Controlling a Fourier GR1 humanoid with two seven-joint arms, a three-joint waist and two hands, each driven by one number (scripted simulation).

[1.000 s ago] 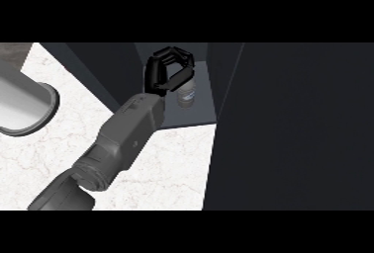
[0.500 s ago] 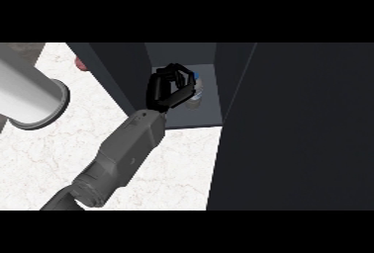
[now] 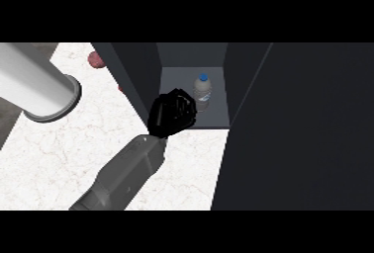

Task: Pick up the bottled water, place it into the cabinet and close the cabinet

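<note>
The bottled water [image 3: 203,89], clear with a blue cap, stands upright on the grey floor inside the open cabinet [image 3: 191,59], towards its front. My left hand [image 3: 172,114] hangs at the cabinet's front left edge, just below and left of the bottle and apart from it. Its fingers are relaxed and hold nothing. The grey forearm [image 3: 125,174] runs down to the lower left. The right hand does not show.
The dark open cabinet door [image 3: 300,128] fills the right side. The cabinet's left wall [image 3: 135,74] stands beside my hand. A large pale cylinder [image 3: 36,86] lies at the left over the white marble counter [image 3: 80,133]. A reddish object [image 3: 95,58] peeks out behind the wall.
My left hand has let go of the bottle and drawn back down and left, out of the cabinet. The bottle now stands alone inside. The view has shifted a little.
</note>
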